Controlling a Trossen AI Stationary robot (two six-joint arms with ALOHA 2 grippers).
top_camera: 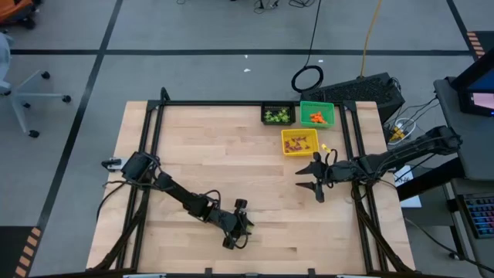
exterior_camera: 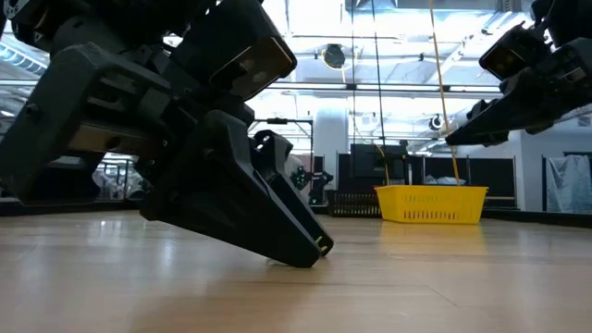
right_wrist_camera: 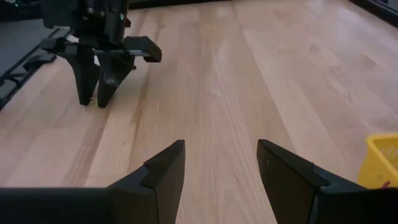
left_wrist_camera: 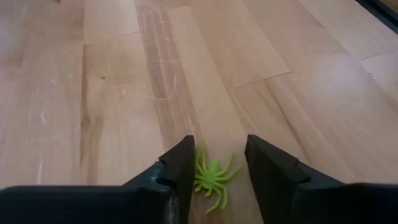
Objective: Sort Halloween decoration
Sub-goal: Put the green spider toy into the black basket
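The left arm reached toward four o'clock, its left gripper [left_wrist_camera: 217,171] tipped down at the tabletop with fingers parted (a narrow gap). The right arm stretched toward nine o'clock, its right gripper [right_wrist_camera: 221,177] raised, fingers partly open.

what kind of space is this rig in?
Probably a robotics lab or workshop: taped lines on a grey floor, an office chair beside the wooden table, cables on the floor, and open ceiling lights.

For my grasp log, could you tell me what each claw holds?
Nothing yet: the left claw straddles a green spider lying on the table; the right claw is open, empty.
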